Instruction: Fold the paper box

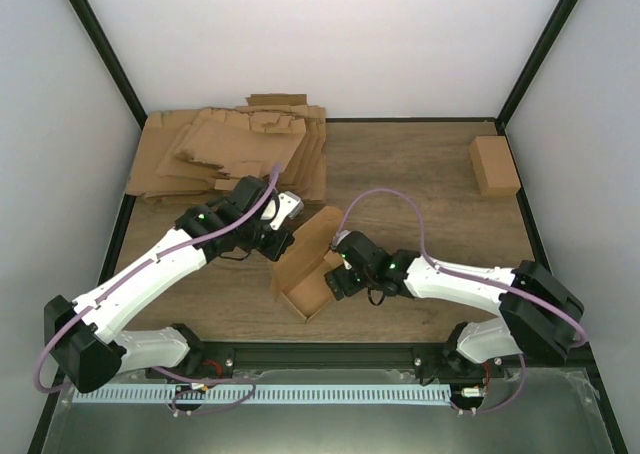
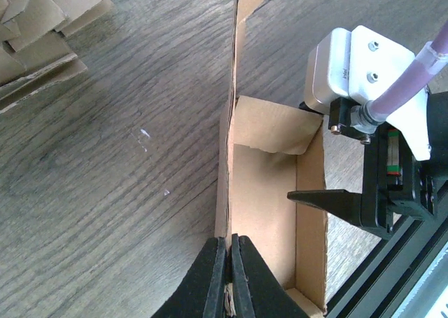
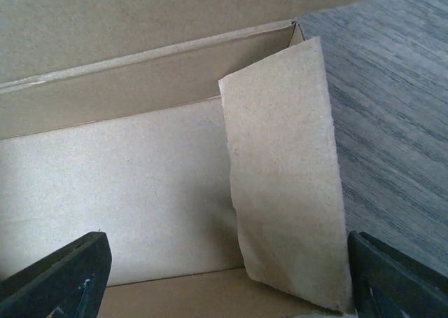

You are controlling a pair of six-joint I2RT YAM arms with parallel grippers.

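1. Top external view: paper box [image 1: 305,274] half-formed at the near middle of the surface [image 1: 420,174], between the two arms. Shaped as a shallow open tray with one tall panel rising on its far-left side.
2. Left end effector [image 2: 229,265]: closed down to a sliver, pinching the edge of that tall panel, seen edge-on in the left wrist view. Probably held this way to stand the panel upright and steady the tray for work at the other end.
3. Right end effector [image 3: 224,262]: spread wide, gripping nothing, straddling the inside of the tray. Poised over a loose end flap [image 3: 287,178] leaning inward off the tray floor, likely to press or tuck it against the wall.
4. Heap of flat cardboard sheets [image 1: 230,154] at the far left and a small closed carton [image 1: 495,164] at the far right, both well apart from the work. Presumably spare stock and a finished example, parked out of reach of the folding.
5. Hard to make out:
   - Fingertips of both end effectors masked by wrists and cardboard from above.
   - Contact between the right fingers and the flap impossible to tell.
   - Near corner of the tray cut off in the left wrist view.
   - Outer walls, tabs and slots out of frame in the right wrist view.
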